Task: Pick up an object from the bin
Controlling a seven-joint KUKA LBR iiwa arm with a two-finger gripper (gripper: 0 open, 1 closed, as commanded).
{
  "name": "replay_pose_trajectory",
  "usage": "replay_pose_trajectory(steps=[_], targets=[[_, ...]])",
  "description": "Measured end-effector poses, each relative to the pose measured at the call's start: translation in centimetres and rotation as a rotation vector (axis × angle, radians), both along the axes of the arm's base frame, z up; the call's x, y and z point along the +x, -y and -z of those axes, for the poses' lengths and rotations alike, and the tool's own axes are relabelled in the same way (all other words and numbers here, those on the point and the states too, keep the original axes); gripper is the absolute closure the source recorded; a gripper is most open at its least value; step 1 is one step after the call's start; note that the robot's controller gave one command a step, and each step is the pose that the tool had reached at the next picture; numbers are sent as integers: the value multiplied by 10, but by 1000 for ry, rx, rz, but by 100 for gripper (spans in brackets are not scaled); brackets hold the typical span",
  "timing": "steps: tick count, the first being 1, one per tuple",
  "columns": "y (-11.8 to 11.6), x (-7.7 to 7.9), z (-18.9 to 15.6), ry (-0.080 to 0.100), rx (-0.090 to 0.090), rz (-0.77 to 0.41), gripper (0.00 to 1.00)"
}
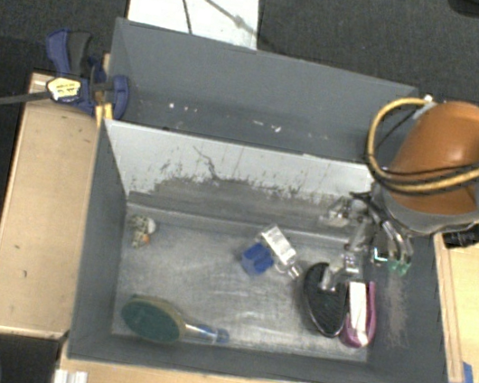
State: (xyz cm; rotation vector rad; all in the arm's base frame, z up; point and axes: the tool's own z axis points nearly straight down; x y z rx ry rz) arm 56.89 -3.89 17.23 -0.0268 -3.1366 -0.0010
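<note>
Camera view: black oval thing (322, 303), glossy, rounded like a shell or a mouse body, lies on the floor of the bin (237, 103) toward the right end, long axis running roughly front to back. It looks smooth and domed, so my guess is a slippery grip unless it is taken across the narrow width. Touching its right side is a white and purple thing (359, 314), long and slim, lying parallel to it.

The gripper (347, 271) hangs low just above the black oval's upper end, tip at or very near its top edge; contact unclear. Spread or pressed together: cannot tell, metal parts overlap there. Nothing seen pinched.

Step, as I judge it: approach and descent over the target, grasp not yet made. Next move probably calls for lining up over the oval's narrow width, going down the last bit and closing. It also has to keep clear of the white and purple neighbour, which sits tight against the oval and could get caught or nudged.

Outward: blue block (254, 258) and a clear crinkled piece (278, 245) touching each other, mid-floor, left of the gripper and apart from it. Small round pale thing (141, 230) near the left wall. Green round brush (153, 319) with a bluish handle lies along the front wall, far left. Orange cover (443, 158) and looped cables on the wrist sit over the bin's right rim.
</note>
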Motion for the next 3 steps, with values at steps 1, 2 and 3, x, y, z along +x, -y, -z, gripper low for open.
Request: replay_pose_trajectory(steps=[1, 2, 3], targets=[[30, -45, 99, 9, 6, 174, 0], [36, -66, 71, 6, -1, 562, 0], [22, -77, 59, 4, -2, 874, 0]])
